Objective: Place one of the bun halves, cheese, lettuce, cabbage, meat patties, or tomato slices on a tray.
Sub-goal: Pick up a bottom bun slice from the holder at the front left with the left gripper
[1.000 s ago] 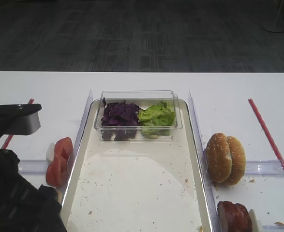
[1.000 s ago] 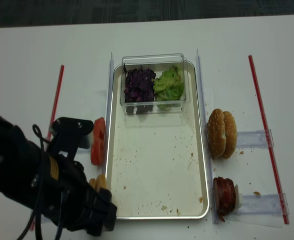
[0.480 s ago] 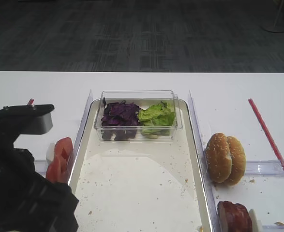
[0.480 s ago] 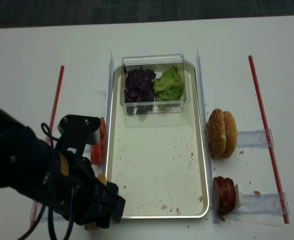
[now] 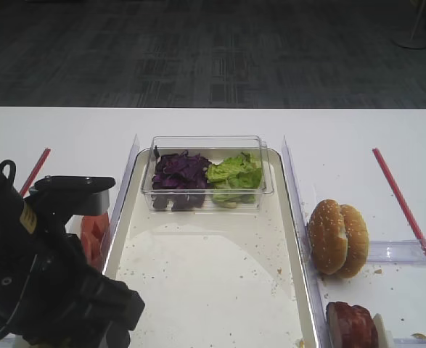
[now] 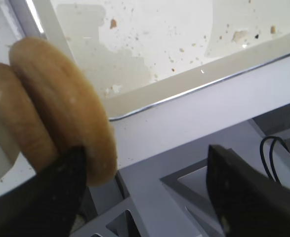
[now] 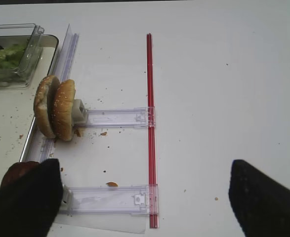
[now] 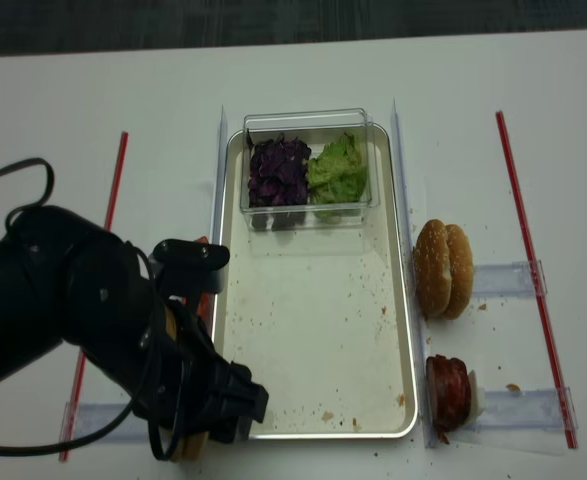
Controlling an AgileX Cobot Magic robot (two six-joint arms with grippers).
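Observation:
Two flat golden-brown bun halves (image 6: 61,98) stand on edge just outside the near-left corner of the cream tray (image 6: 149,39). My left gripper (image 6: 145,165) hangs open over that corner. Its left finger (image 6: 46,197) lies against the lower edge of the front bun, and the gap between the jaws holds nothing. My right gripper (image 7: 144,182) is open above bare table. Cabbage (image 5: 178,171) and lettuce (image 5: 234,172) fill a clear tub. Tomato slices (image 5: 93,232) peek from behind my left arm (image 5: 38,268). Meat patties (image 5: 350,325) sit at the near right. Cheese is out of view.
The clear tub (image 5: 207,145) sits at the tray's far end. Two domed sesame bun halves (image 5: 336,238) stand on edge right of the tray. Clear plastic rails (image 7: 115,117) and red strips (image 7: 149,123) lie on the white table. The table's near edge runs just below the tray corner.
My left arm has swung right and nearer to the tray's near-left corner, covering most of the tomato slices. Its jaws have narrowed a little.

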